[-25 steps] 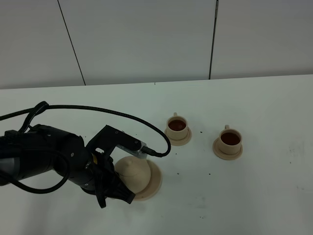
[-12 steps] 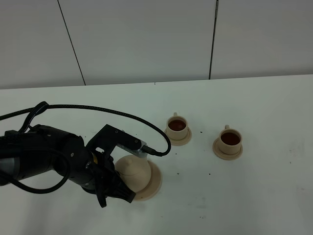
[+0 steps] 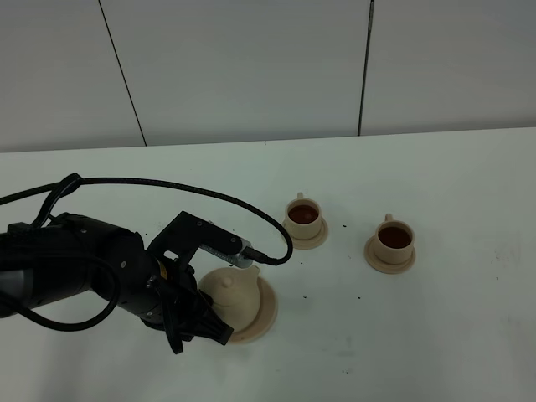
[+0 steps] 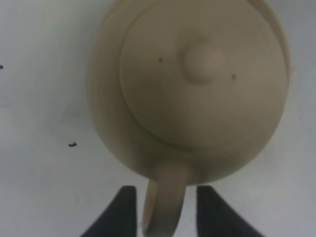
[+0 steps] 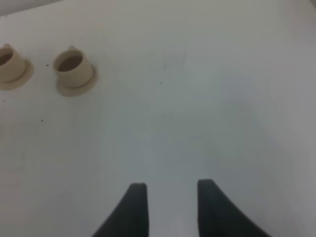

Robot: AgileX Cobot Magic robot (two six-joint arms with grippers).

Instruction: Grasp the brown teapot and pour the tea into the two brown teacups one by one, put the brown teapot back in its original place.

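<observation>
At seven o'clock on the table [image 3: 435,335], the left gripper [image 4: 164,213] has its jaws parted either side of the brown teapot's [image 3: 231,294] loop handle, no longer pinching it, since the pot sits on the original place [image 3: 265,311]. Toward one o'clock, the two brown teacups [image 3: 302,213] [image 3: 394,237] stand filled on saucers. The right gripper [image 5: 169,207] hangs open over bare table.

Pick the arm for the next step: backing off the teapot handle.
Left. Its claw straddles the teapot handle with gaps at both fingers, pot seated on its saucer. Right claw hangs over bare table.
</observation>
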